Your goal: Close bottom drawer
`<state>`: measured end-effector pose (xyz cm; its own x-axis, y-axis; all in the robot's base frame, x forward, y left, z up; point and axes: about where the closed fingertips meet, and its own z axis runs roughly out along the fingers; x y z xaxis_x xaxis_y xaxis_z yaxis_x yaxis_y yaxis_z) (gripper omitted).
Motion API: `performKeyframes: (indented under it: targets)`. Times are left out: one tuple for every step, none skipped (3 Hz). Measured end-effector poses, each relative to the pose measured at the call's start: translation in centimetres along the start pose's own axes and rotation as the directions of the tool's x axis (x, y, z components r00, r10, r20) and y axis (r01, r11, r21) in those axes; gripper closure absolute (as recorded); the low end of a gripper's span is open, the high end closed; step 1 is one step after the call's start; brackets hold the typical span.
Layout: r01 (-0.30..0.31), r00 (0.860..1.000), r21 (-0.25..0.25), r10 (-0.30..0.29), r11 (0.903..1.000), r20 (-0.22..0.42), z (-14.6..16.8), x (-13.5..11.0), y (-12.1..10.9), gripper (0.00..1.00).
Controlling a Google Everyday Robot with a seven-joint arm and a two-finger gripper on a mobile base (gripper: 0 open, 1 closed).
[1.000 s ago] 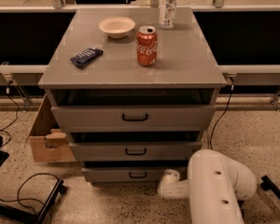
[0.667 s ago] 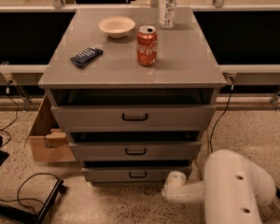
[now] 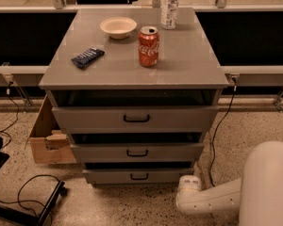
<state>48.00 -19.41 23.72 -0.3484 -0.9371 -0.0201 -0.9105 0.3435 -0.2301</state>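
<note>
The grey cabinet point(image 3: 132, 76) has three drawers, each pulled out a little with a dark gap above its front. The bottom drawer point(image 3: 113, 176) is the lowest and slimmest, with a small black bar handle point(image 3: 139, 176). Its front stands slightly forward of the cabinet body. My white arm point(image 3: 212, 199) reaches in from the bottom right, and its rounded end joint point(image 3: 188, 185) sits on the floor side, just right of the bottom drawer's right corner. My gripper itself does not show in this view.
On the cabinet top stand a red cola can point(image 3: 148, 46), a white bowl point(image 3: 118, 26), a dark snack bar point(image 3: 87, 57) and a water bottle point(image 3: 170, 6). An open cardboard box point(image 3: 47, 142) sits left of the cabinet. Black cables point(image 3: 23, 185) and a black stand lie on the floor at left.
My arm has shifted to the right and higher; its end joint has drawn away from the bottom drawer's front toward its right corner. The drawers look unchanged.
</note>
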Motion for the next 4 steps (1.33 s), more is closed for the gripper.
performKeyframes:
  targets:
    - [0.003, 0.994, 0.013, -0.001, 0.9999, -0.105, -7.1, 3.9, 1.7, 1.00]
    - [-0.014, 0.982, 0.088, 0.031, 0.9960, -0.187, -14.7, 7.3, 3.2, 1.00]
    - [-0.077, 0.980, 0.177, 0.107, 0.9812, -0.166, -19.8, 9.5, 7.0, 1.00]
    - [-0.087, 0.980, 0.153, 0.112, 0.9844, -0.164, -20.1, 10.7, 10.7, 0.75]
